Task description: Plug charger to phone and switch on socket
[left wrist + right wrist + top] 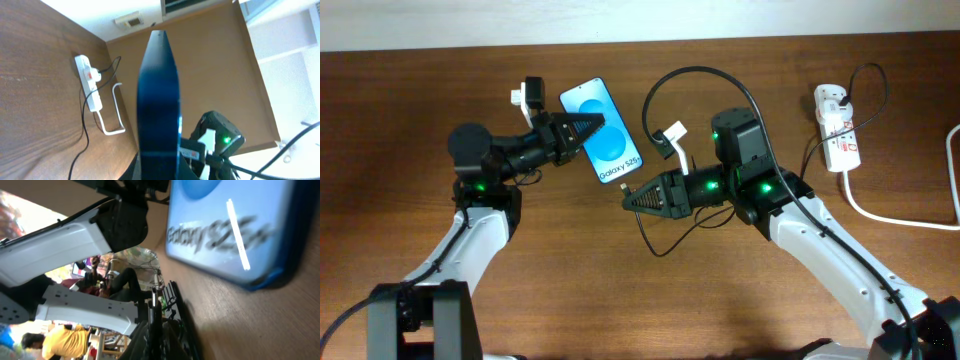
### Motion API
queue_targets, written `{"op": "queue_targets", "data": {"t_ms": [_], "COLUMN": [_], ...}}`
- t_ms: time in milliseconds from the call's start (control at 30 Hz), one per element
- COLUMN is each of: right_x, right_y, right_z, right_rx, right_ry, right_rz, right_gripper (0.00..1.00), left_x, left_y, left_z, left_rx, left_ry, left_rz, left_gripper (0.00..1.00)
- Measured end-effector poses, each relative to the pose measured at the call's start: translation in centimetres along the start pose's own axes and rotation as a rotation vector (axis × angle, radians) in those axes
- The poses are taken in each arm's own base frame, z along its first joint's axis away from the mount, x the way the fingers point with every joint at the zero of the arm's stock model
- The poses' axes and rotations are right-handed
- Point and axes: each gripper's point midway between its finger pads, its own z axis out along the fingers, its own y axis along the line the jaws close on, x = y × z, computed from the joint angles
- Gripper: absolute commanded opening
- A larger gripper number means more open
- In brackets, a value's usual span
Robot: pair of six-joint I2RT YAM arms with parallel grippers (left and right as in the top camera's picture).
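Note:
The phone (pixel 605 140) shows its blue screen near the table's middle, and my left gripper (pixel 592 126) is shut on its left edge. In the left wrist view the phone (pixel 159 95) stands edge-on between the jaws of the left gripper (pixel 159 172). My right gripper (pixel 630 198) is shut on the charger's connector end, just below and right of the phone's lower end. The black charger (pixel 692 69) cable loops back to the socket (pixel 838 128) at the far right. In the right wrist view the connector tip (pixel 156 291) sticks out of the right gripper (pixel 155 330), short of the phone (pixel 235 230).
A thick white cord (pixel 885 217) runs from the socket toward the right edge. Slack black cable (pixel 655 246) lies on the wood below the right gripper. The socket (pixel 90 80) and its cord also show in the left wrist view.

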Motion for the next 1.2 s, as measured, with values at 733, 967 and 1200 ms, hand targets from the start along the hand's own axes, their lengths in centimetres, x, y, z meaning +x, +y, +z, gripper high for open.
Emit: {"op": "queue_targets", "data": {"t_ms": [733,967,1200], "right_x": [-0.12,-0.17,-0.36], "right_y": [-0.26,-0.32,-0.22], "right_z": [0.00,0.00,0.00], "right_rx": [0.014,0.017,0.014], "right_ry": [-0.009,-0.013,-0.017], "right_rz": [0.263,0.262,0.244], "right_gripper": [0.04,0.04,0.04], "left_x": [0.50,0.50,0.51], "left_y": [-0.10,-0.10,-0.10], "left_z": [-0.01,-0.01,-0.01], "left_rx": [0.005,0.005,0.005], "left_ry": [0.029,0.029,0.030], "left_rz": [-0.038,-0.056,-0.059], "left_gripper": [0.00,0.00,0.00]}}
